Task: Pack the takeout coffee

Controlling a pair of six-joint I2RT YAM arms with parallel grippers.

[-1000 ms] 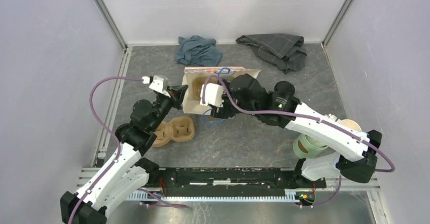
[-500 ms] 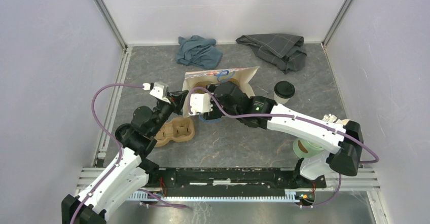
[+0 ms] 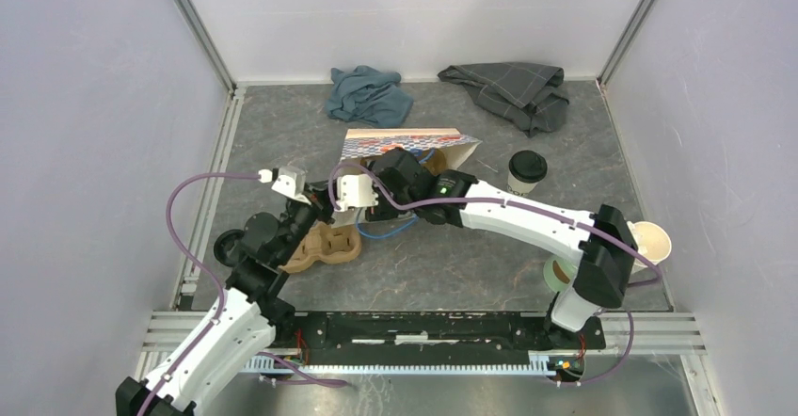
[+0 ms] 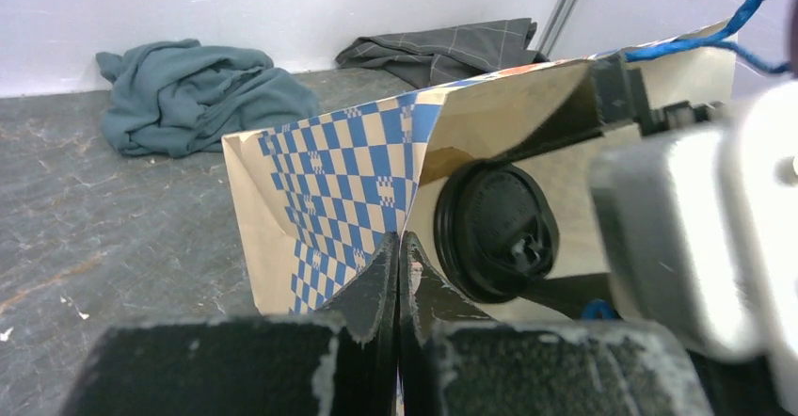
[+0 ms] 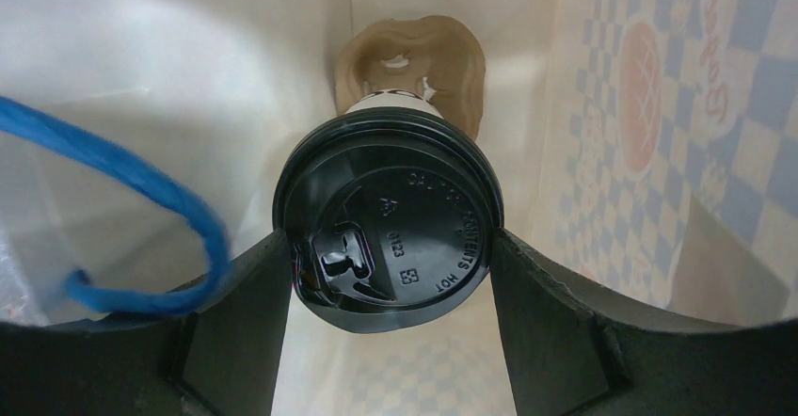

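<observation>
The takeout coffee [image 5: 388, 216] hangs inside the open paper bag [image 5: 659, 105], black lid toward the right wrist camera at the middle of that frame, above a brown cardboard carrier [image 5: 414, 49] lying deep in the bag. The right gripper [image 5: 388, 247] clasps it, one finger pressed against each side of the lid, jaws spread wide around the cup. A blue cord handle [image 5: 141, 200] loops at the left of that view. In the left wrist view the left gripper [image 4: 397, 265] is pinched tight on the bag's checkered edge at lower centre. From above, the bag [image 3: 405, 140] lies at centre frame. A second lidded cup [image 3: 527, 169] stands just right of it, and another carrier [image 3: 325, 245] lies to the lower left. A mint-green cup [image 3: 557, 270] and a lidless white cup [image 3: 651, 242] sit at the lower right.
</observation>
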